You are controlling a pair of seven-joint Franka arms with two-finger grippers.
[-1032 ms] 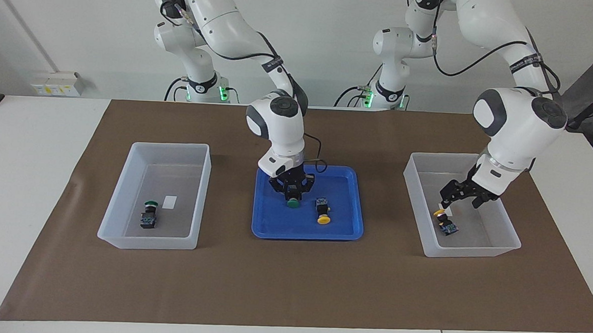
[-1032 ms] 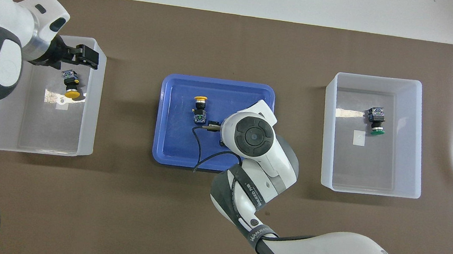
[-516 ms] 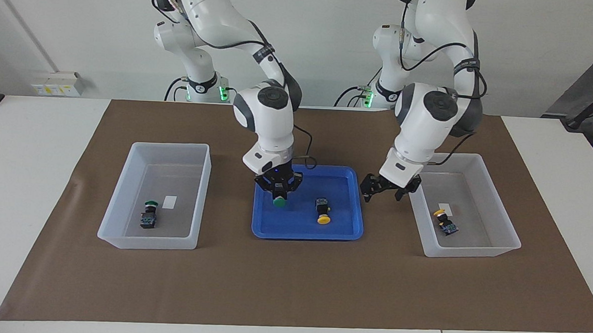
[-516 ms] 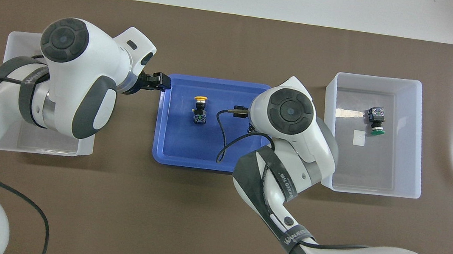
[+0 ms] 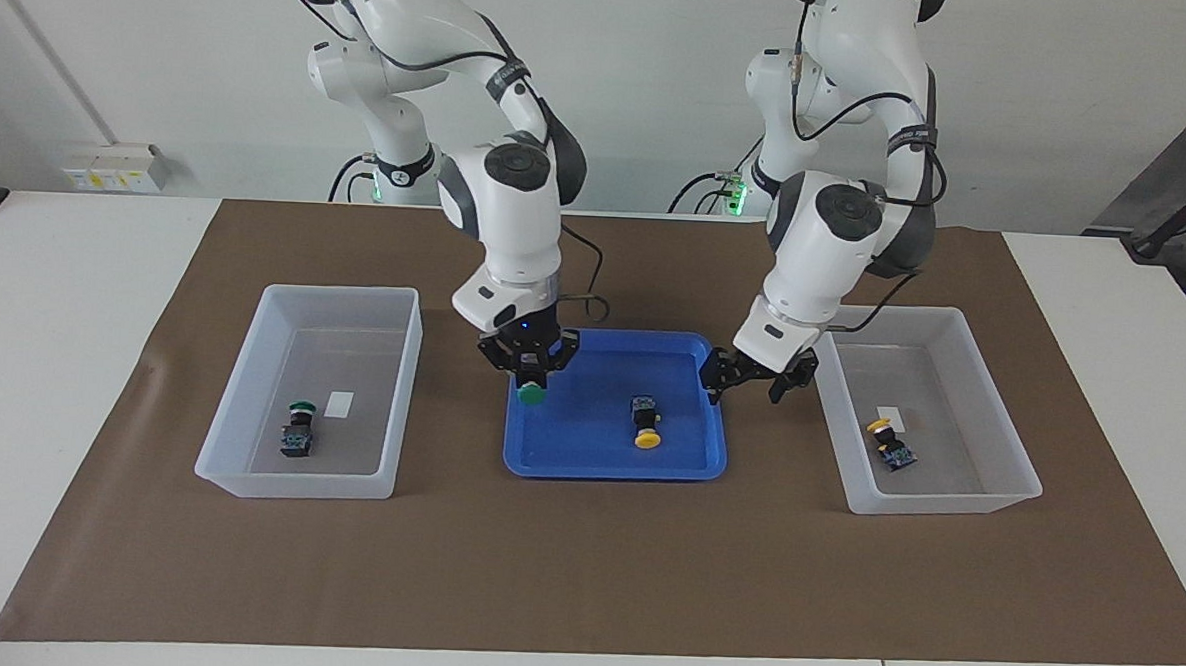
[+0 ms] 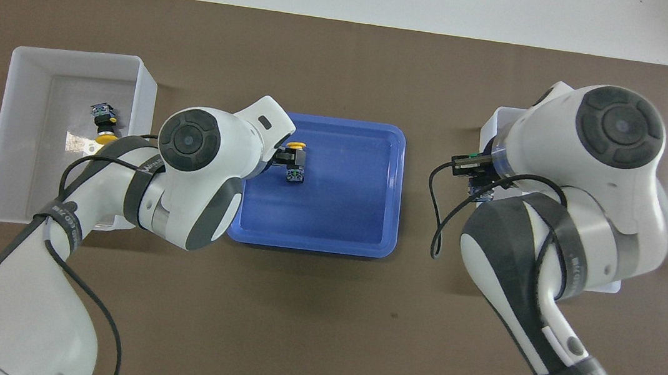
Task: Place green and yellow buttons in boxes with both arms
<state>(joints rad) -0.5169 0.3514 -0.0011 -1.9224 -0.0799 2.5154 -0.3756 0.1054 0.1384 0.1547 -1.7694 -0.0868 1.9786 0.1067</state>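
Right arm (image 5: pixel 504 184) and left arm (image 5: pixel 828 233): identical build. Smooth white rounded shells, segmented. Dark grey round caps with concentric rings at elbow and wrist joints. Dark grey collars between segments. Black band with white lettering around each forearm. Thin black cable along each arm, looping loose near the wrist. Silver ring at each wrist flange. Small green button under the right arm's flange. Green indicator lights at both bases (image 5: pixel 400 169), top of the frame. Right gripper (image 5: pixel 530 378) and left gripper (image 5: pixel 746 390): black, angular, two-fingered.
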